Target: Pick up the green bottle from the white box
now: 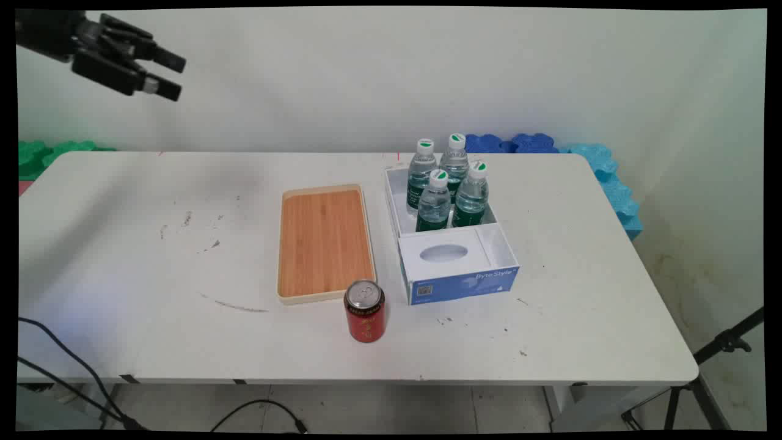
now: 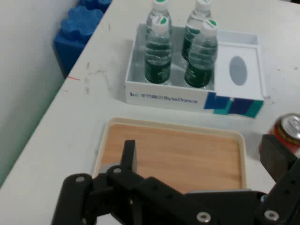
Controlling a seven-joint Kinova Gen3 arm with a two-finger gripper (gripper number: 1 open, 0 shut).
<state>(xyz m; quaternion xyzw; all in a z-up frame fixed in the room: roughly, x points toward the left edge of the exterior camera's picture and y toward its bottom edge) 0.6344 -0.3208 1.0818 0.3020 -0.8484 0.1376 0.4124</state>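
My black gripper [image 1: 178, 77] hangs high above the table's far left corner, open and holding nothing. Nothing lies near it there. In the hand view its fingertips [image 2: 129, 153] frame a wooden tray [image 2: 173, 154] with a cream rim, which is empty. In the main view that tray [image 1: 324, 241] lies at the table's middle. A red drink can [image 1: 365, 318] stands upright just off the tray's near right corner and shows as the can [image 2: 289, 132] at the hand view's right edge.
A white and blue cardboard box [image 1: 464, 284] right of the tray holds several upright water bottles [image 1: 435, 205]; box [image 2: 164, 97] and bottles [image 2: 157, 56] appear in the hand view too. Blue foam blocks [image 1: 611, 183] and green ones [image 1: 43, 156] lie behind the table. Black cables [image 1: 61, 360] hang near left.
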